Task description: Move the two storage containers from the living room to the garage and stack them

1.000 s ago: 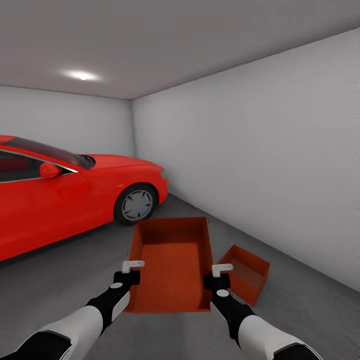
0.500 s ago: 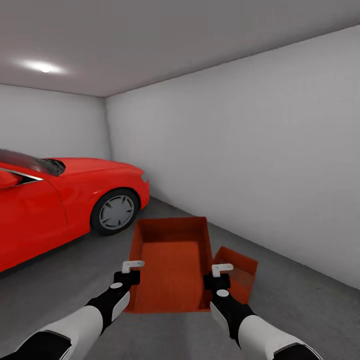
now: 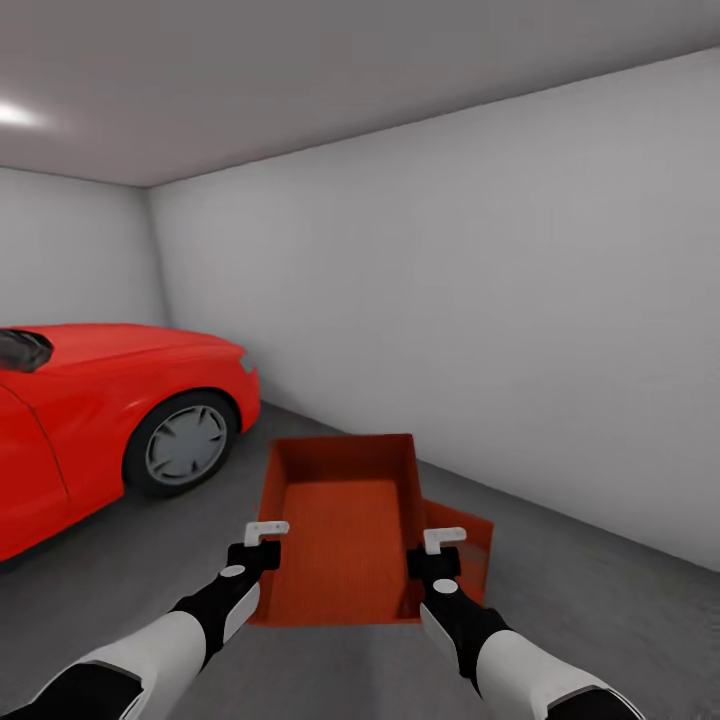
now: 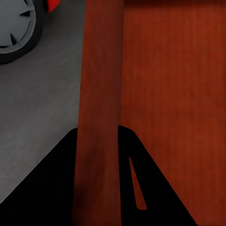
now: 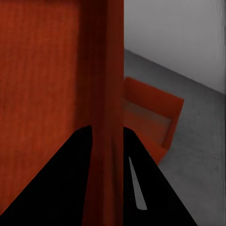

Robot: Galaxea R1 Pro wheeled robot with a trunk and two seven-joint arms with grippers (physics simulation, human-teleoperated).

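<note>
Two grippers are carrying one bin: the left gripper [image 3: 262,545] is pinching the left side wall of the held container [image 3: 345,530] and the right gripper [image 3: 438,552] is pinching its right side wall, both near the end closest to the robot. Each wrist view is showing a thin orange wall running between the dark fingers, left [image 4: 96,141] and right [image 5: 107,136], so I'm reading both as clamped on that bin rather than merely resting against it. The held container is sitting dead ahead at 12 o'clock, open top up, roughly level and apparently off the ground. Just past the right gripper, at about 1 o'clock, the second container [image 3: 472,550] is resting on the dark concrete floor [image 3: 620,610], mostly hidden behind the held one, with its corner and far wall showing in the right wrist view [image 5: 155,117]; whether the two bins are touching I can't tell. Further out at 10 o'clock a red car [image 3: 100,400] is parked, its front wheel [image 3: 185,443] turned toward the robot, and grey walls [image 3: 500,300] are closing the room from 11 through 2 o'clock. Progress as I'm judging it: both bins are in the garage and one is already down on the floor, so the hauling looks done. What's remaining is lining the held bin up over the grounded one, lowering it on top, and letting go on both sides.
</note>
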